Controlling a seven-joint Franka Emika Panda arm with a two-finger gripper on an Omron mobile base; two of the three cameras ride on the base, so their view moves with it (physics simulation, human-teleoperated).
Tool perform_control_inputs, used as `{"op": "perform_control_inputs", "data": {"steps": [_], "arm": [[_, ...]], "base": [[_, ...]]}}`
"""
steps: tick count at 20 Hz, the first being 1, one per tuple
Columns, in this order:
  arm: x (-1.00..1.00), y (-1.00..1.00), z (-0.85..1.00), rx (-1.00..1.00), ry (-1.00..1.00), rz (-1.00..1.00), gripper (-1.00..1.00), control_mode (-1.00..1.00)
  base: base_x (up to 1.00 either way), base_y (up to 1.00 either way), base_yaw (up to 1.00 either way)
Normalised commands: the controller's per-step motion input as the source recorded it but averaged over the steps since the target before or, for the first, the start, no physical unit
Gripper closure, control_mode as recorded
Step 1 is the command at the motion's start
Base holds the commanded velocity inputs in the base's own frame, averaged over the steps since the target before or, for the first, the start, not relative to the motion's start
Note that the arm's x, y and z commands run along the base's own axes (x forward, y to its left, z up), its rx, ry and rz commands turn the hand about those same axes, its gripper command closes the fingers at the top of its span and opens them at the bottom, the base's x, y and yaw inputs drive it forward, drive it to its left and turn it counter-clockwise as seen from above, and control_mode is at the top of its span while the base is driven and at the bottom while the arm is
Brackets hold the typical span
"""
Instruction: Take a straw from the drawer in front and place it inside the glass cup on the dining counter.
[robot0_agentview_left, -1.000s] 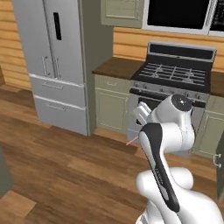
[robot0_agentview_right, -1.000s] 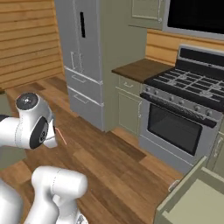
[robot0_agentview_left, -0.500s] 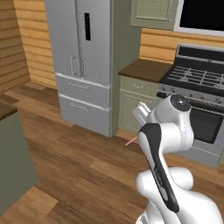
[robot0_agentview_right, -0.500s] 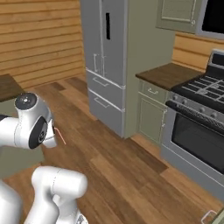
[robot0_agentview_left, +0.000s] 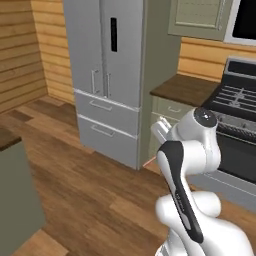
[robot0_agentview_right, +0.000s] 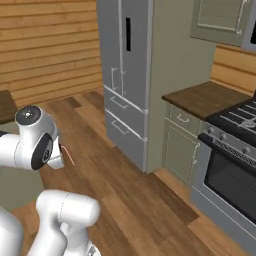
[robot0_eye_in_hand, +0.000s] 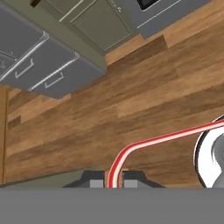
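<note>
Clenched on the straw (robot0_eye_in_hand: 144, 142), the gripper (robot0_eye_in_hand: 113, 179) pinches it between both tips and holds it above the wood floor (robot0_eye_in_hand: 144, 96). To the left stands the grey fridge (robot0_agentview_left: 107, 75); to the right, the stove (robot0_agentview_right: 235, 150).

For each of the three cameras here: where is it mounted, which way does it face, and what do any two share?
Left base view: behind the arm on its left, facing the tall grey fridge; white arm at lower right.
Right base view: behind on the right, same fridge; arm at lower left.
Hand view: on the hand, facing the wood floor; gripper shut on the thin red straw.
Base views share the fridge, the black stove and the straw.
</note>
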Motion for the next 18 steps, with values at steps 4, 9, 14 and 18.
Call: {"op": "perform_control_inputs", "data": {"steps": [4,9,14,18], "arm": [[0.00,0.00,0.00,0.00,0.00,0.00,1.00,1.00],[0.00,0.00,0.00,0.00,0.00,0.00,1.00,1.00],[0.00,0.00,0.00,0.00,0.00,0.00,1.00,1.00],[0.00,0.00,0.00,0.00,0.00,0.00,1.00,1.00]], "base": [[1.00,-0.19,0.20],[1.00,-0.03,0.30],[1.00,0.00,0.38],[1.00,0.00,0.43]]}}
